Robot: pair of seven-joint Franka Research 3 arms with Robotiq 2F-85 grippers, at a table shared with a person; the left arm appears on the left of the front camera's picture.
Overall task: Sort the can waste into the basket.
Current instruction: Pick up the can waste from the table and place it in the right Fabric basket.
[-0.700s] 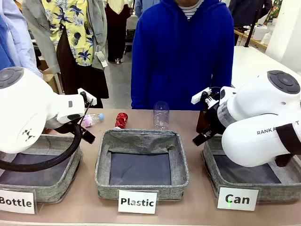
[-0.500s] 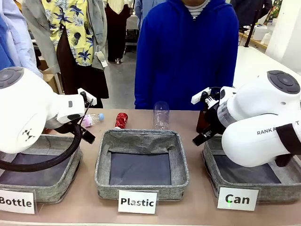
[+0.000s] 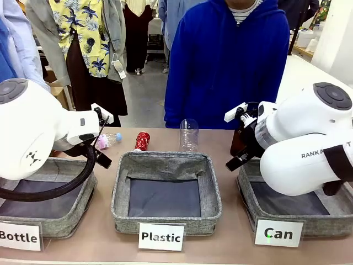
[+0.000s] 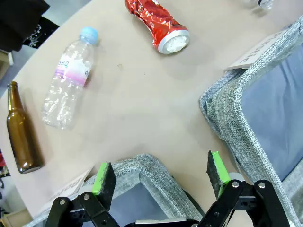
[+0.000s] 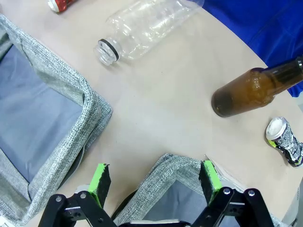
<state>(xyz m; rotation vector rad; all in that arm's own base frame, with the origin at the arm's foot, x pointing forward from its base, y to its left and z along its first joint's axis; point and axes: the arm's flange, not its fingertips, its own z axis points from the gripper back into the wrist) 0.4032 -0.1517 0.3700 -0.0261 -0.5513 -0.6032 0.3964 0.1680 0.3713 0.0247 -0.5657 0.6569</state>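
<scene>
Front view: person (image 3: 231, 66) has shifted right, nothing else moved | left gripper (image 4: 161, 172) wide open, empty | right gripper (image 5: 154, 182) wide open, empty | red can (image 4: 156, 26) on table (image 4: 142, 104), well apart from Can basket (image 3: 249, 205) | silver can (image 5: 284, 140) near brown bottle (image 5: 251, 92) | judgement: sorting not begun

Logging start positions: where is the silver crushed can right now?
In the right wrist view, the silver can lies on the table at the picture's right edge, close to the base of the brown glass bottle but apart from it.
</scene>
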